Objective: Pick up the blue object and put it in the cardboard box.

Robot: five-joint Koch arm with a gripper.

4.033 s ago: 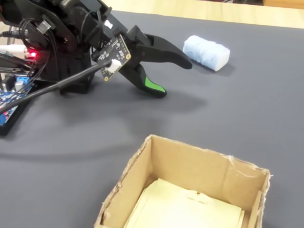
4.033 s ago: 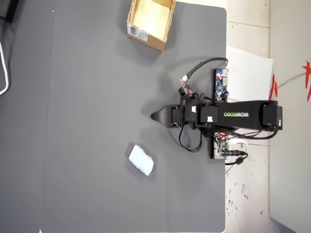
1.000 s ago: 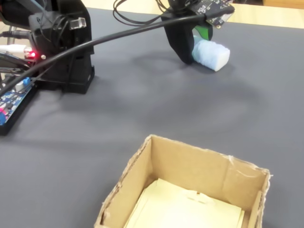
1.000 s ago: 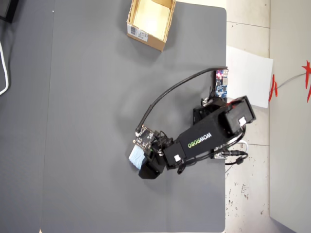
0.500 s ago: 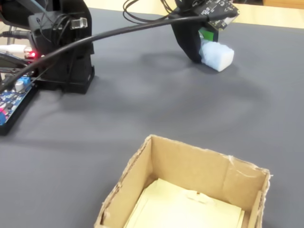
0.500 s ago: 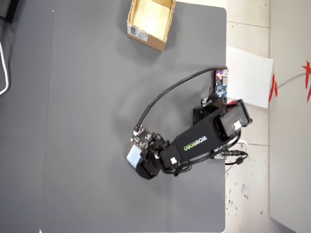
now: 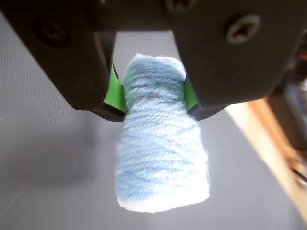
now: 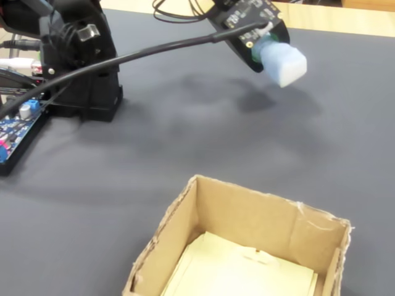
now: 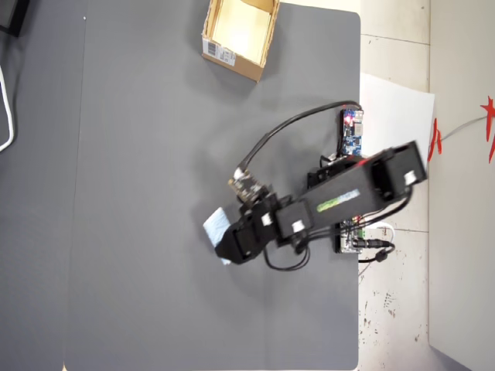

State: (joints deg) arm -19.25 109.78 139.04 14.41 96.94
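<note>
The blue object (image 7: 160,158) is a pale blue bundle of wound yarn, held between the green-padded jaws of my gripper (image 7: 154,98). In the fixed view the object (image 8: 284,63) hangs in the air above the grey mat, far from the cardboard box (image 8: 207,203), which stands open-topped at the bottom. In the overhead view the blue object (image 9: 217,229) pokes out at the left of the gripper (image 9: 227,241), and the box (image 9: 232,58) sits at the mat's top edge with its label facing down the picture.
The arm's black base (image 8: 83,68) stands at the left in the fixed view, a blue circuit board (image 8: 15,126) beside it. A black cable (image 8: 154,50) runs from base to gripper. The grey mat (image 9: 147,193) ends at a pale wooden edge (image 7: 268,153).
</note>
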